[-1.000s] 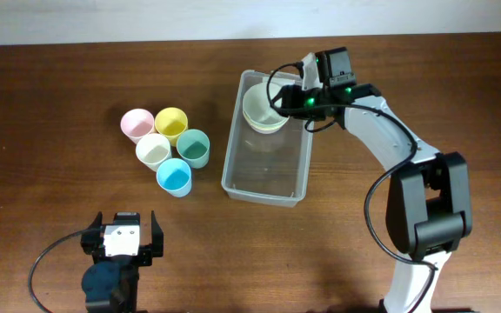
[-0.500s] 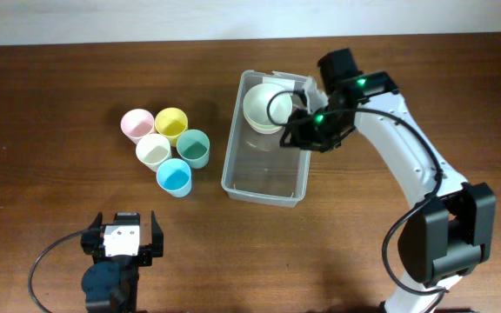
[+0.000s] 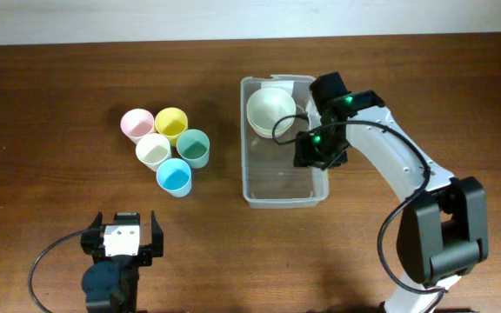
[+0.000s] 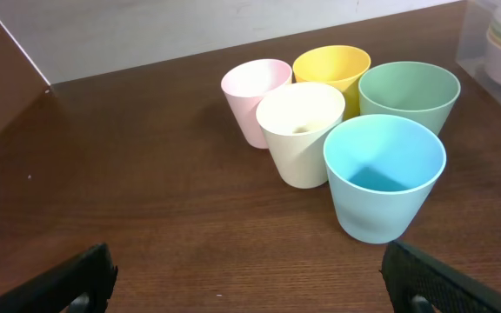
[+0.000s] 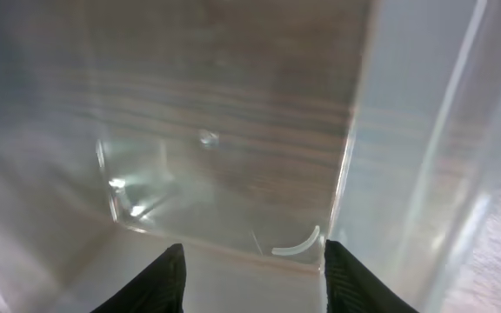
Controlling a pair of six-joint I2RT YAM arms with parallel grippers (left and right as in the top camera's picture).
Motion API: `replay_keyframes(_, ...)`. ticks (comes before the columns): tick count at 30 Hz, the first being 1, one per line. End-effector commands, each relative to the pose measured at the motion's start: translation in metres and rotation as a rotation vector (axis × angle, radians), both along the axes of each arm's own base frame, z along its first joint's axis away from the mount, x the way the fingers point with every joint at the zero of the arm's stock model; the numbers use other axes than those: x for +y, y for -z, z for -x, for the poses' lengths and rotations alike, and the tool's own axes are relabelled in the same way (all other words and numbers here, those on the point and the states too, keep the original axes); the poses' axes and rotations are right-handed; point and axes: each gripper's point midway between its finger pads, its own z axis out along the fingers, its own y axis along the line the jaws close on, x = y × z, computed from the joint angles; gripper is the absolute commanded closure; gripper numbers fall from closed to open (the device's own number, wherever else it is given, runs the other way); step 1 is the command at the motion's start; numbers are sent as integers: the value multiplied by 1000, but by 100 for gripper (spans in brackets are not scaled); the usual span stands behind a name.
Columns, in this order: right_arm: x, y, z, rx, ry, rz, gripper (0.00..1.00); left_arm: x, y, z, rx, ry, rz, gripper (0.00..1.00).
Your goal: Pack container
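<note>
Surface: dark wood table point(image 3: 50, 96), with a pale wall point(image 3: 103, 17) along its far edge. The container point(image 3: 282, 178) lay right of centre, long axis running far to near. Its far short end was close to the table's far edge, and a broad band of wood lay before its near end. A strip of wood separated its left wall from the green cup point(image 3: 193, 148). The blue cup point(image 3: 174, 177), cream cup point(image 3: 153, 150), pink cup point(image 3: 136, 124) and yellow cup point(image 3: 171, 124) were packed tight beside the green one. More wood stretched from the cups to the left edge.

The right arm point(image 3: 390, 161) reached in from the near right, its wrist over the container's right long wall, about midway. The right gripper point(image 5: 250, 278) looked down through the plastic with its fingers partly apart, a narrow gap. Contact with the wall: could not tell.

The left gripper point(image 4: 246, 265) sat low at the near left, spread wide, facing the cups and well apart from them.

Container: clear plastic, rectangular, rounded corners, glare on the walls. A pale bowl point(image 3: 270, 109) sat in its far end and took most of the width. Wood grain showed through the rest of the floor.
</note>
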Motion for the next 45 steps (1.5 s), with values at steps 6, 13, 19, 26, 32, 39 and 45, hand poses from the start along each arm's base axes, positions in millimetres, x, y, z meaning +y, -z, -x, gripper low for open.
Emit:
replay_keyframes(6, 4, -22, -5, -71, -124, -122, 54, -4, 0, -1, -7, 16, 13, 0)
replay_keyframes(13, 21, -116, -14, -321, -204, -268, 53, -4, 0, -1, -7, 16, 13, 0)
replay_keyframes(19, -55, -190, -31, -519, 114, -166, 27, -4, -1, -1, -11, 17, 13, 0)
replay_keyframes(26, -163, -211, -27, -555, 515, -114, 16, -21, -6, -3, -34, 114, 41, 0)
replay_keyframes(32, -210, -202, -10, -502, 660, -79, 1, -45, -47, -9, -197, 222, 206, 0)
replay_keyframes(39, -218, -201, -8, -499, 683, -70, 1, -36, -120, -27, -269, 160, 336, 0)
replay_keyframes(45, -218, -201, -8, -499, 683, -70, 1, -34, -150, -76, -31, 121, 365, 0)
